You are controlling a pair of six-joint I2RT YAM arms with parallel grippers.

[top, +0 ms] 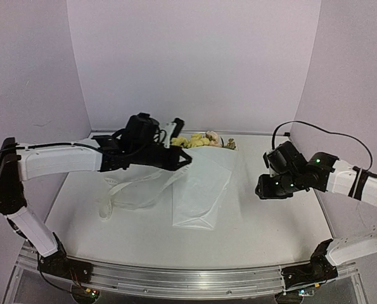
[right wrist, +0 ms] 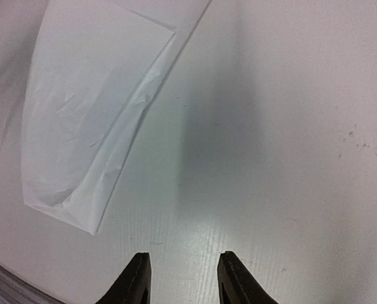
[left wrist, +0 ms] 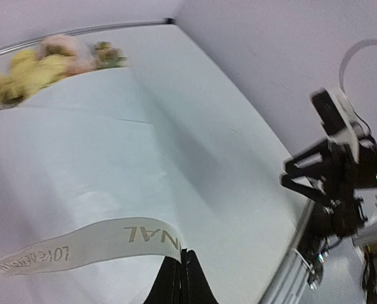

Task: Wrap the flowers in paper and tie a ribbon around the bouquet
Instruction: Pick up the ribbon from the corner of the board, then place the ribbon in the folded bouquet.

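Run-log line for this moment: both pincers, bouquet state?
left pincer: shut on ribbon, above bouquet | right pincer: open, empty, over table | flowers: wrapped in paper | ribbon: not yet tied

The bouquet (top: 207, 171) lies on the table (top: 270, 228) near its middle, running from far to near. The flowers (top: 198, 140) are at its far end, close to the back wall (top: 194, 63), and the folded end of the paper (top: 198, 202) points toward the arm bases. The ribbon (top: 128, 193) lies in loose loops on the table just left of the bouquet. From there one stretch rises rightward across the paper's left edge into the left gripper (top: 187, 162), which hangs above that edge, just on the near side of the flowers. The right gripper (top: 264, 192) is to the right of the bouquet, well apart from it, above bare table.
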